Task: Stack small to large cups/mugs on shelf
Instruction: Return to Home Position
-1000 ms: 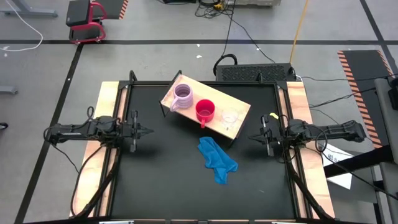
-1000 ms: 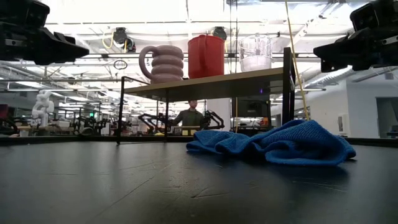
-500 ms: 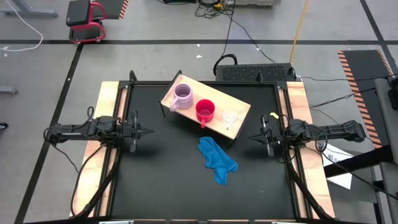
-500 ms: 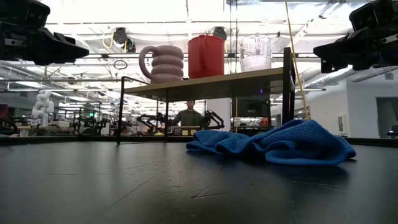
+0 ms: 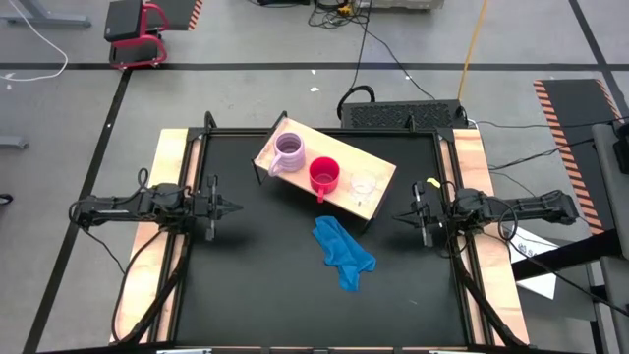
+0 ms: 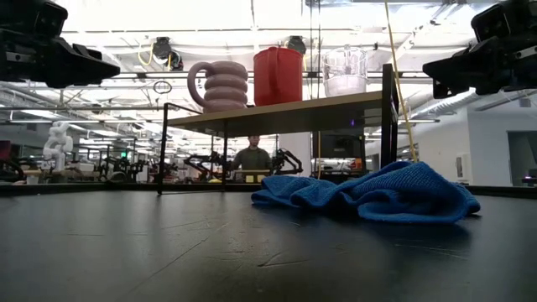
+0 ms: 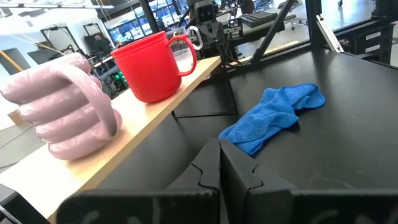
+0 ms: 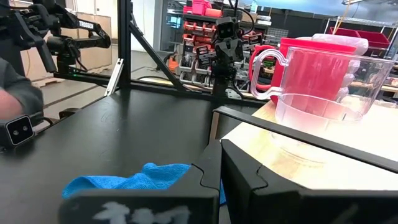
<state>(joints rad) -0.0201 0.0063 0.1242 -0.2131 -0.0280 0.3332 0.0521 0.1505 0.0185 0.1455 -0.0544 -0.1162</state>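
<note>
The left end effector [image 5: 232, 208] hangs above the left side of the black table [image 5: 265, 295]. Its two fingers are pressed together with nothing between them, and it points toward the middle of the table. To the right of it, at the far part of the table, stands the light wooden shelf [image 5: 380, 170], turned at an angle to the table's edges. On the shelf three vessels stand upright in one row (each one a little apart from its neighbour). The ribbed lilac-pink mug [image 5: 290, 150] is at the left end, the red mug [image 5: 324, 175] is in the middle, and the clear cup [image 5: 365, 184] is toward the right end. A crumpled blue cloth [image 5: 344, 253] lies on the table just in front of the shelf's right half. The right end effector [image 5: 400, 217] hangs above the right side of the table, near the right end of the shelf but not touching it. Its fingers are also closed together and empty, and it points toward the table's middle.
</note>
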